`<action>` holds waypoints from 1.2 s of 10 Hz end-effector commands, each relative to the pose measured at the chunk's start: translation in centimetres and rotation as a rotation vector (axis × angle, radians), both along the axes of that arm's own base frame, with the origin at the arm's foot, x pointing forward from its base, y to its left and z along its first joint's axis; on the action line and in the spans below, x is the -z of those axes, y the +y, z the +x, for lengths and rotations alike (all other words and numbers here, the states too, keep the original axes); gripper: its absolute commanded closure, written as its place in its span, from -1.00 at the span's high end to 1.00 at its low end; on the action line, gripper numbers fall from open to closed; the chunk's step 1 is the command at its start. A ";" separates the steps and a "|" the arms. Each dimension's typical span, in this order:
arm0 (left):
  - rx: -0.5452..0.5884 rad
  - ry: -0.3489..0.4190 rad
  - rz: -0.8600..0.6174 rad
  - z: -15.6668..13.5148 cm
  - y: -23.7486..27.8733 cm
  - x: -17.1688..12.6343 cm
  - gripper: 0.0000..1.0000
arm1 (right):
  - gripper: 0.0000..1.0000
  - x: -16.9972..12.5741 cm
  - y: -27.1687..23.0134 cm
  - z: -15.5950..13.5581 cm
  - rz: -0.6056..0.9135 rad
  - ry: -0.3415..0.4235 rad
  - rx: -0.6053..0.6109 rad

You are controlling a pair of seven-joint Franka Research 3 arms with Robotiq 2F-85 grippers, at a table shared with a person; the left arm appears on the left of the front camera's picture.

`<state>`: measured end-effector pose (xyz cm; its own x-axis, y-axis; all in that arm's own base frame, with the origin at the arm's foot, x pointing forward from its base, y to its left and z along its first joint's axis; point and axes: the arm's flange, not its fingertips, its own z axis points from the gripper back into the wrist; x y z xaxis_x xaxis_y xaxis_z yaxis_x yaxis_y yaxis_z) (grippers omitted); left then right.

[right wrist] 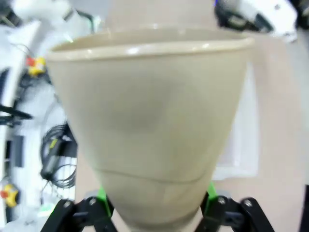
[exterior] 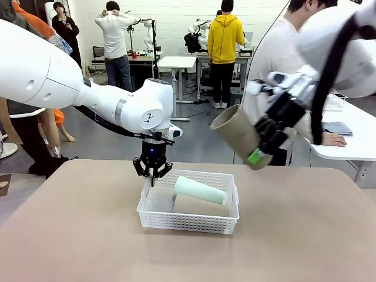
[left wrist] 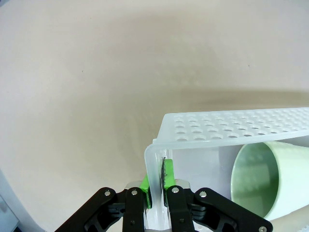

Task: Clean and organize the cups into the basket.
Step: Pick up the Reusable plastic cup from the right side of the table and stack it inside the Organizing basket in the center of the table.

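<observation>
Held aloft at the right of the front view, a tan cup (exterior: 236, 134) lies tilted in the right claw (exterior: 262, 145), its open mouth turned toward the left and its narrow base clamped between the green pads. From the right wrist camera the same cup (right wrist: 149, 125) rises straight out of the claw (right wrist: 154, 212), flaring wider toward its rim. It hangs well above the beige worktop (exterior: 70, 235), up and to the right of the white basket (exterior: 191, 222).

The basket sits near the middle of the worktop. Inside it a mint-green cup (exterior: 198, 190) rests on its side on top of a second tan cup (exterior: 200, 205), also on its side.

The left claw (exterior: 153, 171) reaches down at the basket's far-left corner. In the left wrist view its jaws are pinched tight on the basket's rolled rim (left wrist: 155, 169), one green pad (left wrist: 144, 186) outside the wall, the other finger inside. The mint-green cup's open mouth (left wrist: 270, 179) faces that claw (left wrist: 157, 193) from just beside it within the basket.
</observation>
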<state>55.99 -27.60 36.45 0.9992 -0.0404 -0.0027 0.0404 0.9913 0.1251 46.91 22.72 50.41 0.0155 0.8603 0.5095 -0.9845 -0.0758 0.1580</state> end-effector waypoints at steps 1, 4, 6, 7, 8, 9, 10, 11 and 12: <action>0.003 -0.007 0.010 0.0 0.1 -0.1 -1.00 | 0.59 2.2 3.2 3.6 -0.113 0.069 -0.061; 0.003 -0.007 0.010 0.0 0.1 -0.1 -1.00 | 0.59 6.5 7.5 4.1 -0.228 0.132 -0.117; 0.003 -0.007 0.010 0.0 0.1 -0.1 -1.00 | 0.59 8.0 9.0 4.1 -0.287 0.108 -0.139; 0.003 -0.007 0.010 0.0 0.1 -0.1 -1.00 | 0.59 8.7 9.5 4.1 -0.320 0.083 -0.144; 0.003 -0.007 0.010 0.0 0.1 -0.1 -1.00 | 0.59 9.6 9.9 4.2 -0.330 0.073 -0.148; 0.003 -0.007 0.010 0.0 0.1 -0.1 -1.00 | 0.59 10.3 10.2 4.4 -0.351 0.074 -0.147; 0.003 -0.007 0.010 0.0 0.1 -0.1 -1.00 | 0.59 10.8 10.3 4.6 -0.364 0.072 -0.145; 0.003 -0.007 0.010 0.0 0.1 -0.1 -1.00 | 0.59 11.2 10.4 4.9 -0.362 0.076 -0.141; 0.003 -0.007 0.010 0.0 0.1 -0.1 -1.00 | 0.59 11.6 10.5 5.2 -0.371 0.070 -0.135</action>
